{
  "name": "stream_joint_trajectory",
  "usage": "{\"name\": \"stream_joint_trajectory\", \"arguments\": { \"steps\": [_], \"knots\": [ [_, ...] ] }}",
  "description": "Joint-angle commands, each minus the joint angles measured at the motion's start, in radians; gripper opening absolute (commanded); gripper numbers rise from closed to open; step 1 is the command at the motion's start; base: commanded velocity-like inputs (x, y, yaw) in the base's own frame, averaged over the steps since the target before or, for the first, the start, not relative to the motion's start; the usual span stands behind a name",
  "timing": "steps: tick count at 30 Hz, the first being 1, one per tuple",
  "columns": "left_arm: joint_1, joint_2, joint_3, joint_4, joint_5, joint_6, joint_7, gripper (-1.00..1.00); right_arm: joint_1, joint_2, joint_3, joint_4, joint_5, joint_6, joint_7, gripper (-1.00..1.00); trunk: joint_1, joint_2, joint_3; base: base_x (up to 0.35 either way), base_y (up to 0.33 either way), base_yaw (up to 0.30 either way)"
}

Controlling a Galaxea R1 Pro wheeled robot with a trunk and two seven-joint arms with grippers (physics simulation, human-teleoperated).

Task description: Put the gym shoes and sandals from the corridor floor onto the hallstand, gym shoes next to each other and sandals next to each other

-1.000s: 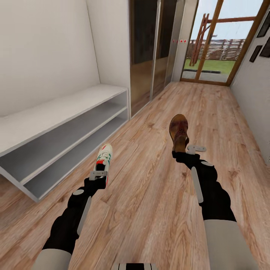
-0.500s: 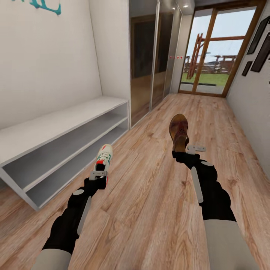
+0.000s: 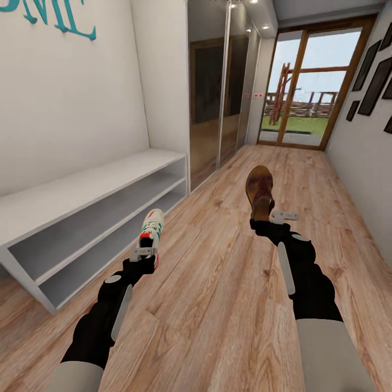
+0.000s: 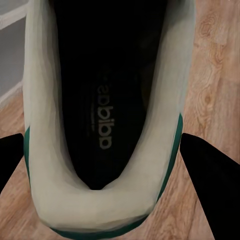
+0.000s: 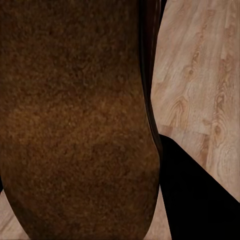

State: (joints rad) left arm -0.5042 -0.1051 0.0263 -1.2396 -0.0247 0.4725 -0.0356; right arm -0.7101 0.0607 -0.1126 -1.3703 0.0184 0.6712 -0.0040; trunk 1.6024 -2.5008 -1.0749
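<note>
My left gripper (image 3: 144, 253) is shut on the heel of a white gym shoe (image 3: 152, 226) with green stripes and red accents, held toe-forward above the corridor floor (image 3: 218, 294). In the left wrist view the gym shoe's dark opening (image 4: 100, 100) lies between the two black fingers (image 4: 212, 175). My right gripper (image 3: 269, 216) is shut on the heel of a dark brown sandal (image 3: 259, 189), also held off the floor. The right wrist view is close on the sandal's brown sole (image 5: 75, 125), with one black finger (image 5: 195, 195) beside it. The hallstand is in view.
The plain low white hallstand (image 3: 81, 190) with two open shelves stands against the left wall under teal letters (image 3: 60, 16). Mirrored sliding doors (image 3: 218, 103) follow it. A glass door (image 3: 305, 92) closes the far end, and dark frames (image 3: 375, 81) hang on the right wall.
The camera has tilted upward, bringing the teal letters and ceiling lights into the picture. Both arms keep their places, still holding the gym shoe and the sandal.
</note>
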Motion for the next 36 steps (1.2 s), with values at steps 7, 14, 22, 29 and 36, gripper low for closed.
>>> {"name": "stream_joint_trajectory", "arguments": {
  "steps": [7, 14, 22, 29, 36],
  "knots": [
    [0.0, -0.001, 0.003, -0.001, -0.002, 0.005, -0.004, -1.0, 0.0, 0.001, -0.002, -0.002, 0.001, 0.005, -0.002, -1.0, 0.0, 0.0, 0.001, -0.168, -0.062, 0.0],
    [0.0, -0.001, 0.003, -0.001, -0.001, 0.005, -0.004, -1.0, -0.001, 0.001, -0.002, -0.003, 0.002, 0.005, -0.002, -1.0, 0.0, 0.0, 0.006, -0.282, -0.138, 0.085],
    [0.0, -0.001, 0.003, -0.001, -0.001, 0.005, -0.004, -1.0, -0.001, 0.001, -0.002, -0.002, 0.001, 0.005, -0.002, -1.0, 0.0, 0.0, 0.016, -0.251, -0.147, 0.199],
    [0.0, -0.001, 0.001, -0.001, -0.001, 0.005, -0.005, -1.0, -0.001, 0.001, -0.002, -0.001, 0.0, 0.005, -0.002, -1.0, 0.0, 0.0, 0.024, -0.03, -0.018, 0.213],
    [0.0, -0.001, 0.001, -0.001, -0.001, 0.005, -0.004, -1.0, -0.001, 0.001, -0.002, -0.001, 0.0, 0.005, -0.002, -1.0, -0.002, 0.001, 0.049, -0.001, -0.001, 0.211]
  ]
}}
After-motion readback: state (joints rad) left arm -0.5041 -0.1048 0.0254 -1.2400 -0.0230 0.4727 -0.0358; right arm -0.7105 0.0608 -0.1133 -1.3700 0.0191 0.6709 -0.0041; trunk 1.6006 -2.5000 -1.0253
